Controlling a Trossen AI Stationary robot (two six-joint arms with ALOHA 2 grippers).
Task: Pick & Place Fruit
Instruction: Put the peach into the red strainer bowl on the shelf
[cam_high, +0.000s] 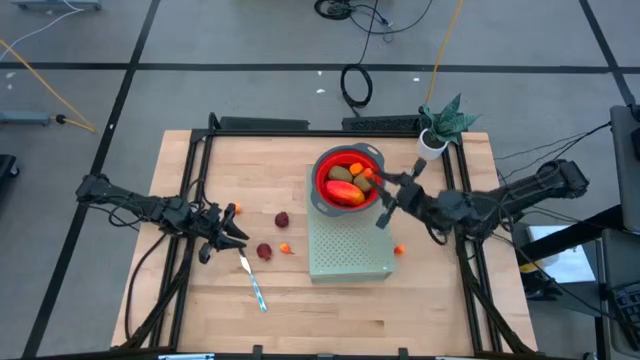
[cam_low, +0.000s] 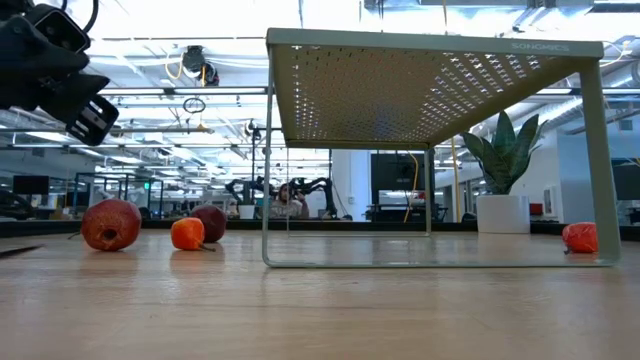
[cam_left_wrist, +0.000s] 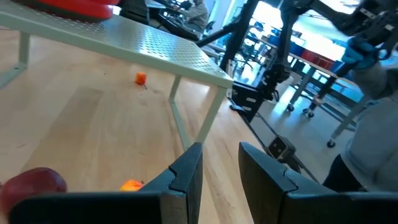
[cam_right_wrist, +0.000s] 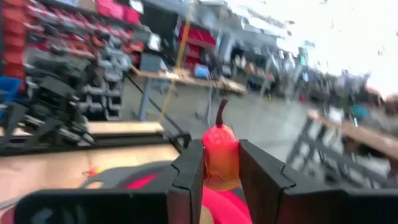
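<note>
red bowl on green rack holds several fruit. right gripper fingers clamped on small orange fruit above bowl. left gripper fingers slightly apart, empty. two dark red balls, three orange balls left on table.

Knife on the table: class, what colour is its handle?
Light blue; the knife shows best in the high view.

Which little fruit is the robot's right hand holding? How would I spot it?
Find the red bowl on the pale green perforated stand. Just above the bowl's right edge, the right hand pinches a small orange-red fruit. Unlike the fruit in the bowl or on the table, it hangs in the air, dark stem up.
</note>
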